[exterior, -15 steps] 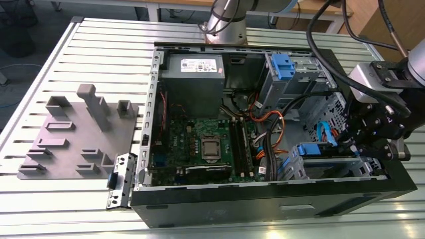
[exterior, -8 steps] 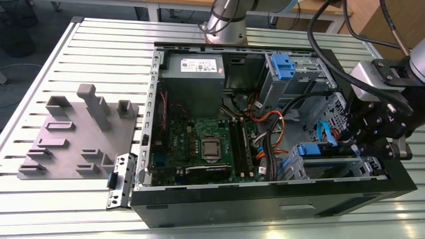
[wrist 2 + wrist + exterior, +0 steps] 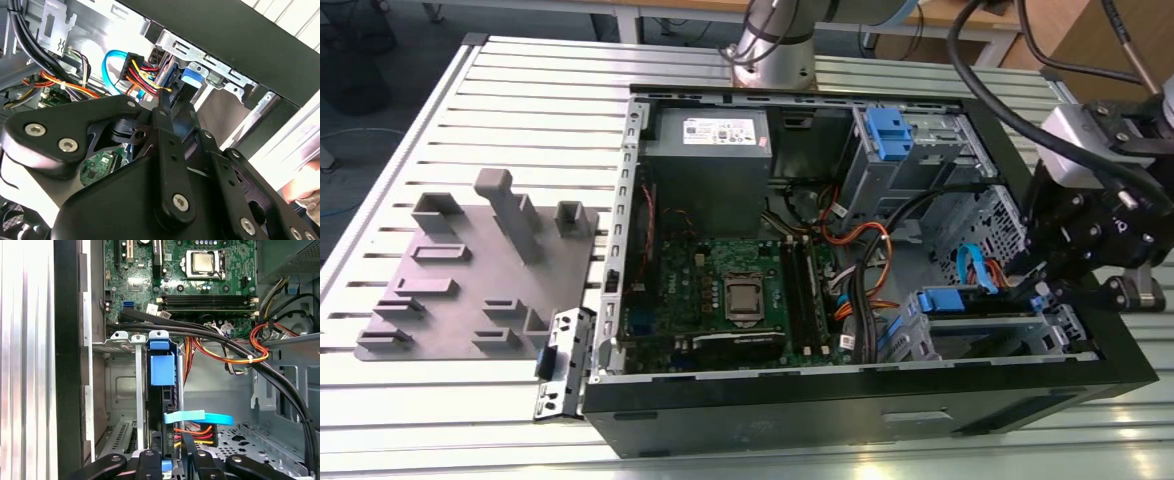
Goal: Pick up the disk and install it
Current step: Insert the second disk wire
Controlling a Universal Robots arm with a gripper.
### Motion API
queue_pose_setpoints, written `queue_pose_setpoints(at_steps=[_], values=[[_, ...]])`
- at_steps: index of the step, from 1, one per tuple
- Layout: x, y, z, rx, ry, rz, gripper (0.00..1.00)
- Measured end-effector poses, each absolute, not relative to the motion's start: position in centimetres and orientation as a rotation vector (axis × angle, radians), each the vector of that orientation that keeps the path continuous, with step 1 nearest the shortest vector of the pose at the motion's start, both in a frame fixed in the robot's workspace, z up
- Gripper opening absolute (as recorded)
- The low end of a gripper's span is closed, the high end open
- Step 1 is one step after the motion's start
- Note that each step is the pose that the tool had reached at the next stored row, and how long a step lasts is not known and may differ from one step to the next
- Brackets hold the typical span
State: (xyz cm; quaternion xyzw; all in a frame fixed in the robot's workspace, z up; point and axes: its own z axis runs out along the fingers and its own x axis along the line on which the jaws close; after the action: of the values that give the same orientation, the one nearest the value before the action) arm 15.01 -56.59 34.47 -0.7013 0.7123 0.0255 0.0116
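Disk in its blue plastic carrier frame (image 3: 958,303) stood on edge in the steel drive bay at the front corner of the open black computer case (image 3: 854,410) in the exterior view, slotted there as if being seated; the black linkage gripper (image 3: 1047,292) hung just above the bay, beside the case's wall.

In the second wrist view, the gripper's matte, bolted links (image 3: 165,165) crowded over the bay, where the blue frame (image 3: 192,76) showed beside red, yellow and black power wires (image 3: 142,70). Whether the gripper was closed on anything could not be told.

In the first wrist view, the disk (image 3: 162,385) sat upright between thin metal rails, its glossy blue tab facing the green motherboard (image 3: 175,275).
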Motion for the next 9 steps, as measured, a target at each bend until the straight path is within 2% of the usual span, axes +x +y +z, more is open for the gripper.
queue_pose_setpoints(at_steps=[9], values=[[15.01, -56.6, 35.45, -2.187, 2.222, 0.08, 0.3]])
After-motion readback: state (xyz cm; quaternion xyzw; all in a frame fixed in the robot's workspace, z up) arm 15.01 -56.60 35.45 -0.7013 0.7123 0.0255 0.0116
